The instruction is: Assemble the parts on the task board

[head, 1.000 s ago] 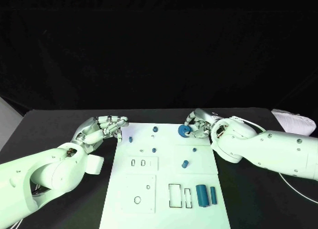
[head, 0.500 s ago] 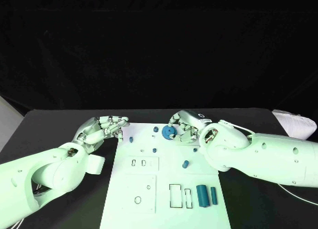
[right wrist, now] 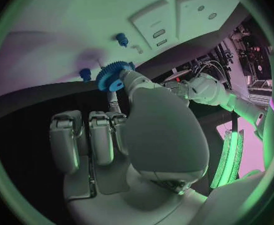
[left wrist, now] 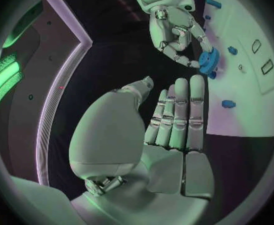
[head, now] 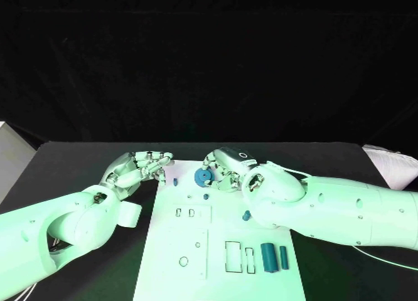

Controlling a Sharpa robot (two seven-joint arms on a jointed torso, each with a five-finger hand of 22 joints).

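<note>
- Over on the left, the left hand [head: 141, 165] sits at the task board's [head: 218, 276] far corner, fingers curled in, holding nothing.
- Mid-board, the right hand [head: 229, 168] pinches a blue gear [head: 203, 177] over the far end, near a small blue peg [head: 176, 182].
- Looks like the placing step; next it probably needs lining up and lowering onto a peg.
- Near the board's right edge, two blue cylinders [head: 274, 257] wait.

The right hand [head: 229, 168] is holding a gear [head: 203, 177] just over the far end of the task board [head: 218, 251], the left hand [head: 141, 166] is sitting by its far left corner, and two cylinders [head: 274, 257] are lying near the front right.
</note>
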